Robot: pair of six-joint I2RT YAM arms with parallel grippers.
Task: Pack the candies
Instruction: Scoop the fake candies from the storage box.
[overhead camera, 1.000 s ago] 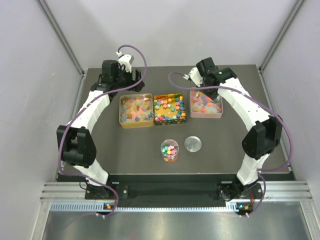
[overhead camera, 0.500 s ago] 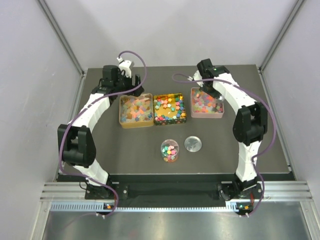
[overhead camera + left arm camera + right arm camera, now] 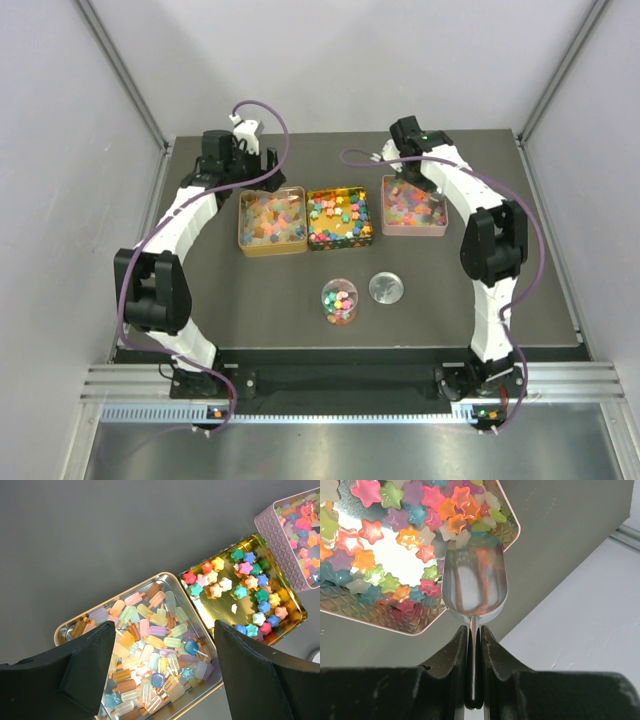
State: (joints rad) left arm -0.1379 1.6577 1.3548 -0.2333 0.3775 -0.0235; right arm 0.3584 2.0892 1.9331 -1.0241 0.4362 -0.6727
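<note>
Your right gripper (image 3: 472,647) clamped on a scoop (image 3: 476,582) over candies (image 3: 410,537) in the pink tray (image 3: 380,612), your left gripper (image 3: 165,670) spread wide above a tin (image 3: 62,630)

The dark table (image 3: 270,310) bears a silver tin (image 3: 270,251), gold tin (image 3: 340,246) and pink tray (image 3: 412,231) abreast; nearer, a cup (image 3: 339,319) beside a lid (image 3: 386,288).

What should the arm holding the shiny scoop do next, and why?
Probably push the scoop forward and down into the star candies. The right tool is shut on its handle, its bowl looks empty, and its tip sits at the pile's edge inside the pink tray.
</note>
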